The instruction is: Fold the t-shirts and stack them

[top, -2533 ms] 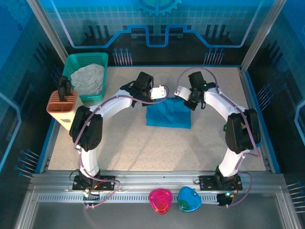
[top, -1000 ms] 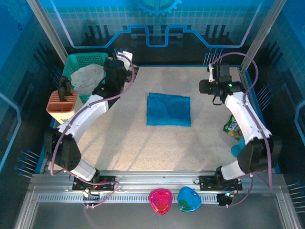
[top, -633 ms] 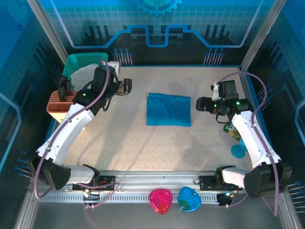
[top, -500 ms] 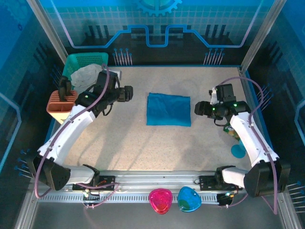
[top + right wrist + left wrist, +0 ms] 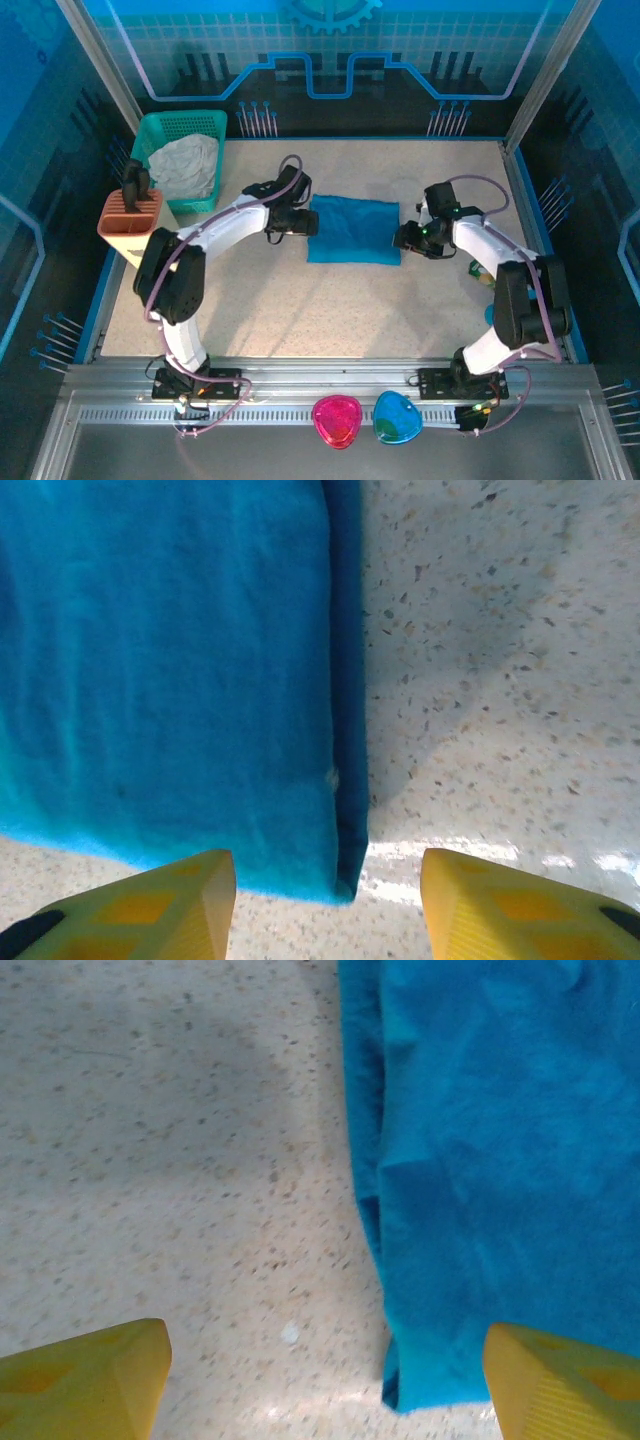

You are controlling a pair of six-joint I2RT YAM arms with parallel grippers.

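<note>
1. the teal t-shirt [image 5: 353,231] is folded into a tidy rectangle about mid-table [image 5: 300,310], a touch toward 12 o'clock
2. it looks soft, light and floppy, not fragile or slippery, so i'd guess it sags and comes unfolded if you lift just one layer
3. best place to grab, i reckon, is the two side edges near the corners, pinching through all the layers on both sides at once
4. the left gripper [image 5: 305,222] is at the shirt's 9 o'clock edge with its fingers spread wide and nothing clamped. in the left wrist view the layered edge and a corner sit between them
5. the right gripper [image 5: 403,238] is at the 3 o'clock edge, fingers apart, straddling the thick fold edge and gripping nothing
6. there's open table all round the shirt, most of it toward 6 o'clock
7. the green basket [image 5: 182,119] with a pale cloth [image 5: 188,165] in it and the orange rack [image 5: 128,225] are off at 10 o'clock, well apart from the shirt
</note>
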